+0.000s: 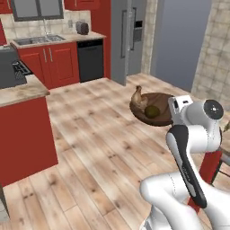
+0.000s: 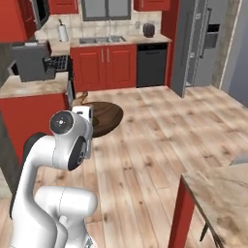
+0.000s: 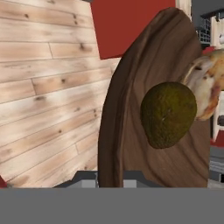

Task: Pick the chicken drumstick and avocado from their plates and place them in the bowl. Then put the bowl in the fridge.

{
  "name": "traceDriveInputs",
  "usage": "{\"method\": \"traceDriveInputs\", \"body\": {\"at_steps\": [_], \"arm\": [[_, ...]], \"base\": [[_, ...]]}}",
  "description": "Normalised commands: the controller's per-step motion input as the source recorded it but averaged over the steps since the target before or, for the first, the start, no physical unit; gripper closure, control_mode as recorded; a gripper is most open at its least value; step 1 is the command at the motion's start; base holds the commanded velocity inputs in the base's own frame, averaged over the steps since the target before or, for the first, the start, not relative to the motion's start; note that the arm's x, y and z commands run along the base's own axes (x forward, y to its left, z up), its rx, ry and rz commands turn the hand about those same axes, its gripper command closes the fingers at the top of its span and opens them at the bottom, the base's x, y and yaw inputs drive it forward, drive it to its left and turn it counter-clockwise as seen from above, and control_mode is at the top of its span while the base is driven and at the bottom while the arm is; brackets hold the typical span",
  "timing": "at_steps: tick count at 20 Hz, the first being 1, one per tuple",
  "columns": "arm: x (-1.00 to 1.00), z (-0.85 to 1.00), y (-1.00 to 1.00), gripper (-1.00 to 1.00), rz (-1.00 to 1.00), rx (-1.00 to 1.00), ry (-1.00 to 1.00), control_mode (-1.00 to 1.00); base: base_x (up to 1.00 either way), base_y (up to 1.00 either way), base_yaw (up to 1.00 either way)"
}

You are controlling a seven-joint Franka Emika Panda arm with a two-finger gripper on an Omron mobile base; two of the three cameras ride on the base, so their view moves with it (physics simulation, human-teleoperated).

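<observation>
A: Where's the bowl (image 1: pixel 155 109)?

B: I'm holding it in the air above the wood floor (image 1: pixel 99 148), avocado (image 3: pixel 168 114) and chicken drumstick (image 3: pixel 209 89) inside, touching. My tool (image 3: pixel 110 177) is clenched on its rim. The fridge (image 1: pixel 128 38) stands well ahead.

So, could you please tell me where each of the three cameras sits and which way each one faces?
Left base view: behind the arm's left, facing the fridge; arm at lower right, carrying the bowl with avocado and chicken drumstick.
Right base view: behind the arm's right, facing sink counter and fridge; arm at lower left.
Hand view: on the hand, looking along the gripper shut on the bowl's rim, floor behind.
Shared: both base views show bowl, fridge and wooden floor.
</observation>
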Motion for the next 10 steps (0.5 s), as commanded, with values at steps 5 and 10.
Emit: {"method": "traceDriveInputs", "body": {"at_steps": [5, 10], "arm": [[0.0, 0.0, 0.0, 1.0, 0.0, 0.0, 0.0, 1.0], [0.0, 0.0, 0.0, 1.0, 0.0, 0.0, 0.0, 1.0]], "base": [[0.93, 0.3, 0.0], [0.94, 0.14, 0.0]]}}
